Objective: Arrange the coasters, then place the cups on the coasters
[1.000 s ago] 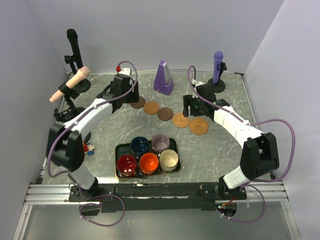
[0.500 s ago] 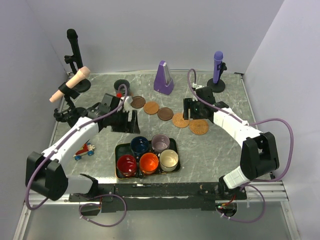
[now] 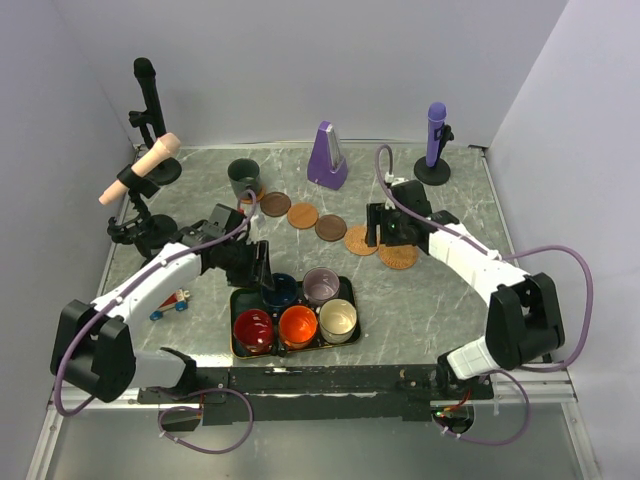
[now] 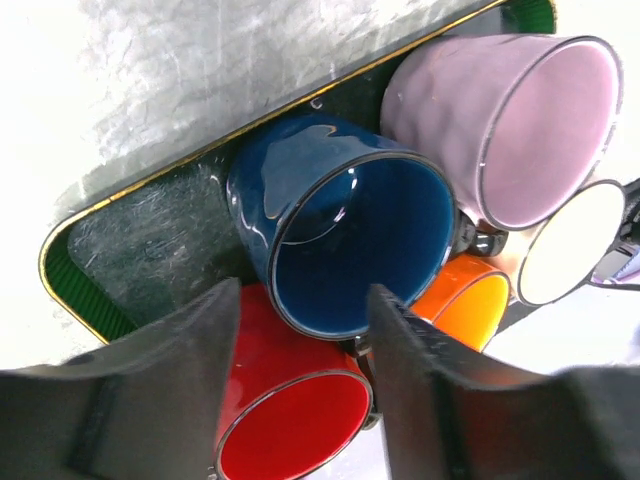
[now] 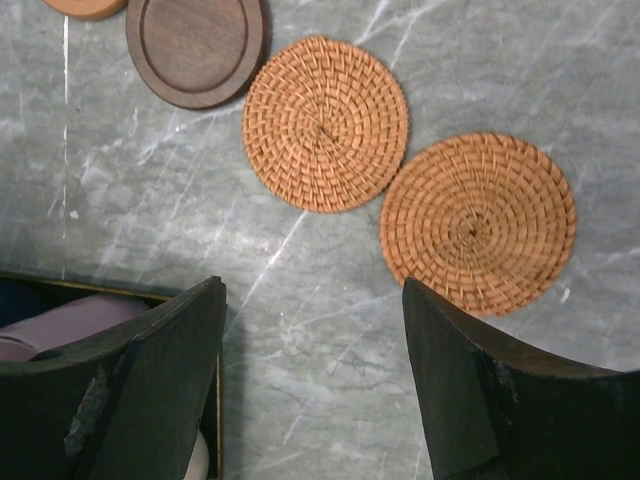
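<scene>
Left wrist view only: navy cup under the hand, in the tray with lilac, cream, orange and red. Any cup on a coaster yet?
Observer: One. The dark green-grey cup stands at the far-left end of the coaster row, apparently on a coaster there.
Operator: Bare coasters?
Observer: Five, in a curved line from the brown coaster to the woven coaster on the right.
Operator: Right hand?
Observer: The right hand hangs over the two woven ones, open and empty.
</scene>
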Controlling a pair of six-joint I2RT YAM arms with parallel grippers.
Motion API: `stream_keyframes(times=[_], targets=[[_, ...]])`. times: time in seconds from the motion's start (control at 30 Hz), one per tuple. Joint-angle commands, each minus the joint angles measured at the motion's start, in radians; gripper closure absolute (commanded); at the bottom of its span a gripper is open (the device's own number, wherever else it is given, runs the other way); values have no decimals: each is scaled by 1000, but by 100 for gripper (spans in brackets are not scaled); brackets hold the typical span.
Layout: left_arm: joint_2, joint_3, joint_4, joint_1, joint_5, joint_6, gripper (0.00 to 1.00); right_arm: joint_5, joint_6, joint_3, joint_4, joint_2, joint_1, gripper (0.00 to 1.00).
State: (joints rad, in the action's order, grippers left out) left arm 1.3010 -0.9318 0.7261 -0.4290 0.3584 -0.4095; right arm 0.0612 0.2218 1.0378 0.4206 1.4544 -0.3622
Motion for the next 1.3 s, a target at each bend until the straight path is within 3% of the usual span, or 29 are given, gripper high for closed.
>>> stream_keyframes(times=[0.0, 0.17, 0.3, 0.43, 0.77, 1.27], targets=[[14, 17, -24, -14, -30, -43, 46, -24, 21, -31, -2, -91, -7, 22], [63, -1, -13, -60, -110, -46, 54, -37, 34, -59, -2, -120, -7, 22], [81, -13, -16, -74, -151, -64, 72, -43, 44, -67, -6, -129, -7, 22], [78, -56, 21, -74, -229, -86, 99, -49, 47, -67, -6, -131, -7, 22], [139, -343, 162, -67, -355, -124, 99, -60, 37, -51, -20, -115, -7, 22], [587, -941, 225, 82, -444, 5, 99, -116, -22, 45, -39, -40, -4, 22]])
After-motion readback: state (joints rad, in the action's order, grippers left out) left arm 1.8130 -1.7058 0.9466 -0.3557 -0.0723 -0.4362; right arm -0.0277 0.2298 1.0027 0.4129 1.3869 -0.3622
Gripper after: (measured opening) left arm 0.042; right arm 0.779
